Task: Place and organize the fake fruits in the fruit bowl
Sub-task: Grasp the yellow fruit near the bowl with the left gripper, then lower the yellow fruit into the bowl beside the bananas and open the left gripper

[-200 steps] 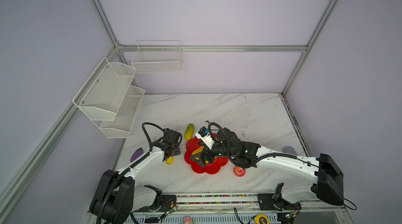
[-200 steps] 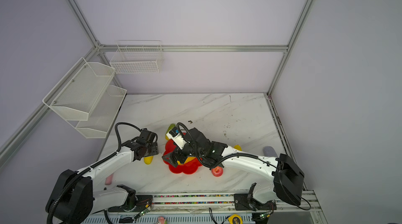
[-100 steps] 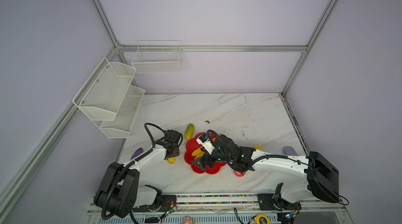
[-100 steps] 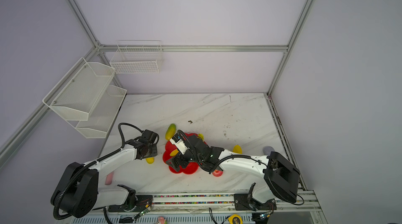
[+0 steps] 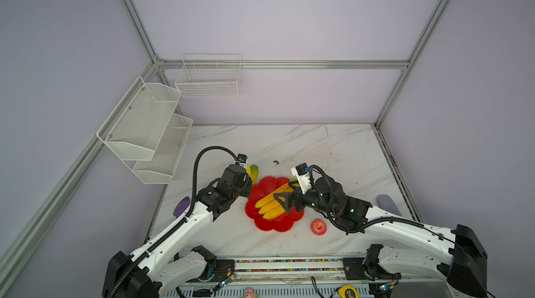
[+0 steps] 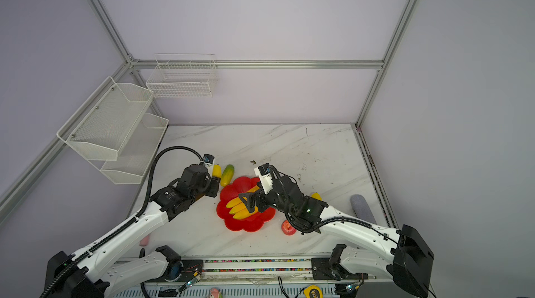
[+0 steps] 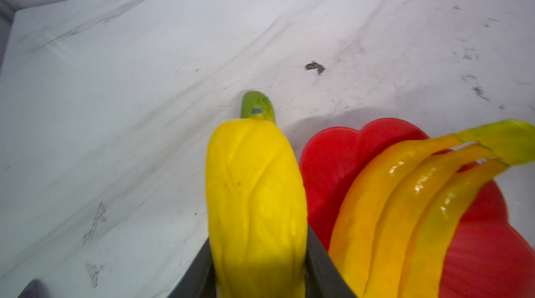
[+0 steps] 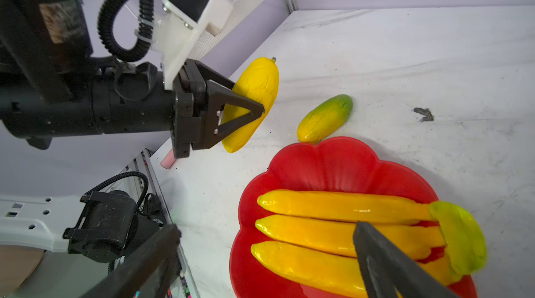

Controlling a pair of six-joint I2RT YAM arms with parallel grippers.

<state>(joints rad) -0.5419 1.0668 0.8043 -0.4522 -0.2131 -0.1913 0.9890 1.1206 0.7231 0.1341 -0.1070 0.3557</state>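
Closed within the last second: left gripper (image 8: 254, 105). Glossy red scalloped plastic fruit bowl (image 5: 272, 224): holds smooth yellow-orange banana bunch (image 5: 269, 204); right gripper (image 5: 282, 203) spread above. Oblong yellow ridged fruit (image 8: 257, 79): clamped in left gripper, beside bowl; transfer step, likely next lowered alongside bananas. On marble tabletop (image 5: 318, 148): green-yellow oblong fruit (image 8: 325, 118), small red apple (image 5: 318, 227).

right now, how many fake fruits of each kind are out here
banana bunch: 1
yellow ridged fruit: 2
green-yellow fruit: 1
red apple: 1
purple fruit: 1
total: 6
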